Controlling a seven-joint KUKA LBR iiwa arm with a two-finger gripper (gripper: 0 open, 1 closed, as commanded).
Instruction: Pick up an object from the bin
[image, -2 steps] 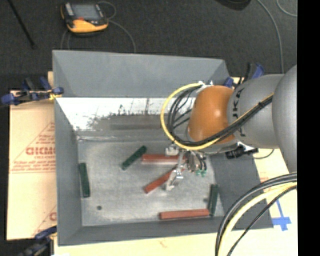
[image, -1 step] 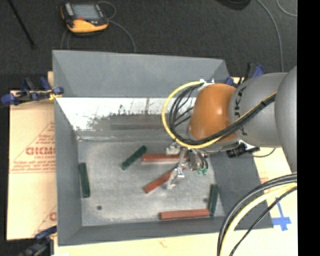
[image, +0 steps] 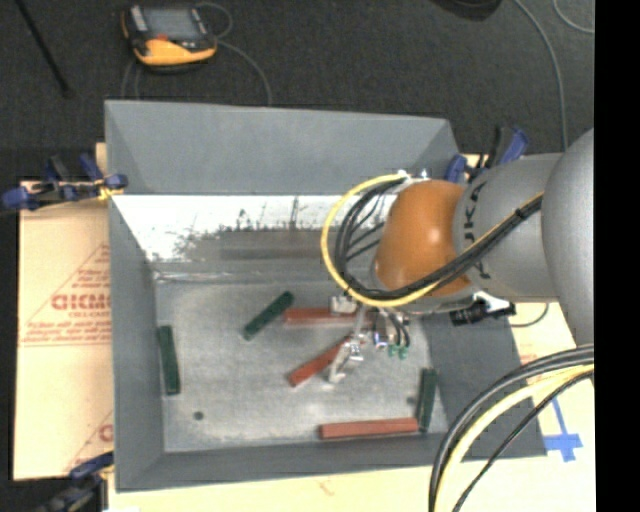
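My gripper (image: 345, 363) hangs below the orange wrist cover in the middle right of the bin, its pale fingertips right at the upper end of a slanted red-brown stick (image: 312, 369). Whether that stick lies between the fingers is not visible. Another red-brown stick (image: 312, 316) lies flat just above it, partly hidden by the wrist. A dark green stick (image: 268, 314) lies tilted to the left of that one.
A long red-brown stick (image: 368, 430) lies along the bin's front wall. A dark green stick (image: 427, 398) stands by the right wall and another (image: 168, 360) by the left wall. The arm and cables cover the bin's upper right.
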